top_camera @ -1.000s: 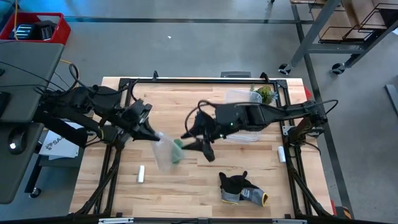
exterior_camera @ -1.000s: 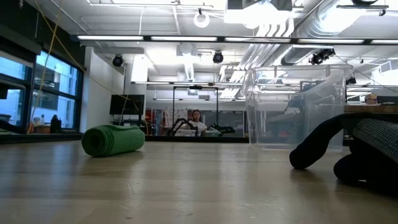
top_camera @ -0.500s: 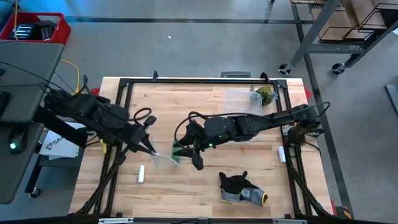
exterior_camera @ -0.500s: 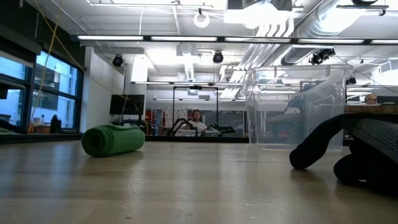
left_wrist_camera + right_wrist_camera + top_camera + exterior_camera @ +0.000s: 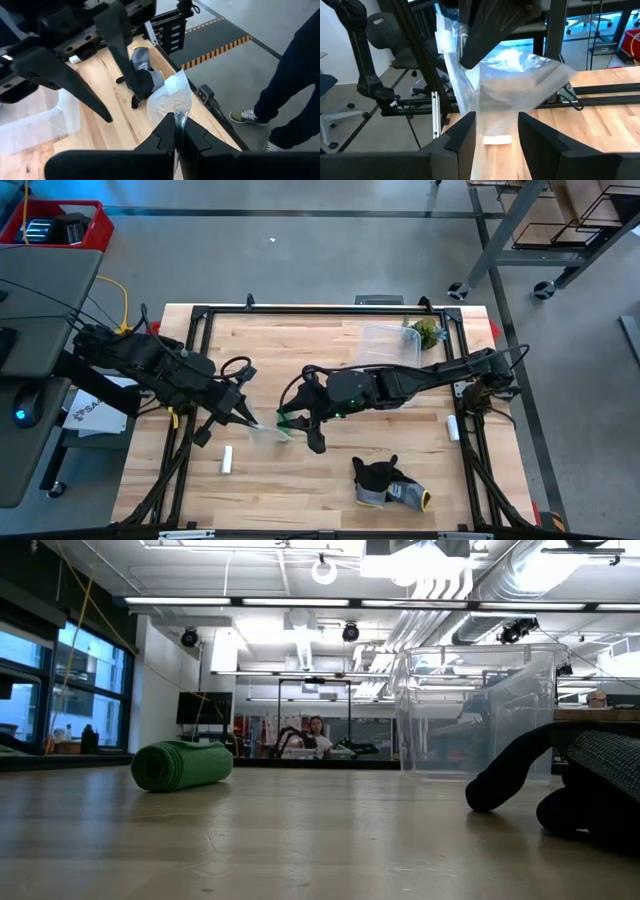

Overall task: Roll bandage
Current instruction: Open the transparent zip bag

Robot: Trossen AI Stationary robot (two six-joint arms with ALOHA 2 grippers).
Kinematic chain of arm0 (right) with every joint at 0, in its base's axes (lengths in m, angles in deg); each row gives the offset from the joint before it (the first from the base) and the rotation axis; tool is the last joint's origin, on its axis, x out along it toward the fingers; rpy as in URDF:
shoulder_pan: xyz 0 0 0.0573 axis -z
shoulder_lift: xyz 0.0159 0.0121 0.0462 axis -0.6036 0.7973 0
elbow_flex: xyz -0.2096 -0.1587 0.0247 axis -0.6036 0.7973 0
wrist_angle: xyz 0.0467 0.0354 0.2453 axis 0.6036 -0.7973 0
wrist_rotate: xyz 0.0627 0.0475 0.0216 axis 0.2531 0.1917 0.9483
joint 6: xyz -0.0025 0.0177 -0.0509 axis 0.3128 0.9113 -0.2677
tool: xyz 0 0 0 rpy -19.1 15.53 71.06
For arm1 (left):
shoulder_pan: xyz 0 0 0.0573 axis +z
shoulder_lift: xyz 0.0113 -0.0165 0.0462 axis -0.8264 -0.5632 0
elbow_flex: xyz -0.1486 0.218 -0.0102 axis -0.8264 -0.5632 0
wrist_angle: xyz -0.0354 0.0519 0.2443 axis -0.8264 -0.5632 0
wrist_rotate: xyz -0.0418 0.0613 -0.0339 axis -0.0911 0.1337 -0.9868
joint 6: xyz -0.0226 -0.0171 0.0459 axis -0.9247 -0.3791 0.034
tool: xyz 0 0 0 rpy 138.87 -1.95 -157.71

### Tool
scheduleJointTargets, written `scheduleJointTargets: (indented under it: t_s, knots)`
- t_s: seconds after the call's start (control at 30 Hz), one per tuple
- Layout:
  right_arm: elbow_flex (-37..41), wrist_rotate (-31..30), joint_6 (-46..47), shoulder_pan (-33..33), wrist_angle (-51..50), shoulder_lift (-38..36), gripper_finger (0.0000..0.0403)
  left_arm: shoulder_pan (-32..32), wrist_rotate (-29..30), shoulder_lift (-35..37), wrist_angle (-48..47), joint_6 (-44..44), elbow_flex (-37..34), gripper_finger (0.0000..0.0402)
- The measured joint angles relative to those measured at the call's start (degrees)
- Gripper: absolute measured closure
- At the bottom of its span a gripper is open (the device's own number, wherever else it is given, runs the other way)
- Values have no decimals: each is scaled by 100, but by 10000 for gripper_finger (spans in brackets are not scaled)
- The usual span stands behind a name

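Note:
The bandage [image 5: 182,765] is a green roll lying on its side on the table. In the high view it [image 5: 285,421] is mostly hidden under my right gripper. My left gripper [image 5: 247,421] hangs well above the table, shut on a clear zip bag [image 5: 172,102]. My right gripper [image 5: 298,430] faces it from the right at about the same height. It is open, and the bag [image 5: 510,85] is just ahead of its fingertips. Whether those fingers touch the bag, I cannot tell. My left gripper pinches an edge of the clear bag [image 5: 176,114] between its two fingers, at the end away from the zip strip [image 5: 172,86]. The fingers slant down toward the table's right. The bag is lifted clear of the table and sticks out slack beyond the fingertips.
A dark grey glove [image 5: 388,485] lies near the front edge, right of centre. A clear plastic container [image 5: 390,350] stands at the far right with a green clump beside it. A small white cylinder [image 5: 227,460] lies front left. A person's legs [image 5: 285,90] stand beside the table.
My left gripper has moved toward the near edge and sunk a little, rolling its wrist. The bag has turned with it and now looks narrower from above. My right gripper has moved toward the table's left, up to the bag. The green roll has stayed where it was.

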Motion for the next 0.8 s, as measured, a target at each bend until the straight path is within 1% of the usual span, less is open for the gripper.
scheduleJointTargets:
  t_s: [0.23, 0.57, 0.7, 0.8]
  knots:
    - [0, 228, -139, 9, -51, 16, 267, 110, 57, -74, 4, -12, 0, 401]
    - [-1, 228, -264, 11, -140, 16, 267, 130, 92, -238, 8, -10, 0, 401]
    - [-2, 347, -270, 12, -167, 16, 267, 182, 386, -267, 0, 19, 0, 401]
    - [-2, 295, -459, 11, -440, -16, 267, 265, 418, -214, -28, 138, 0, 401]
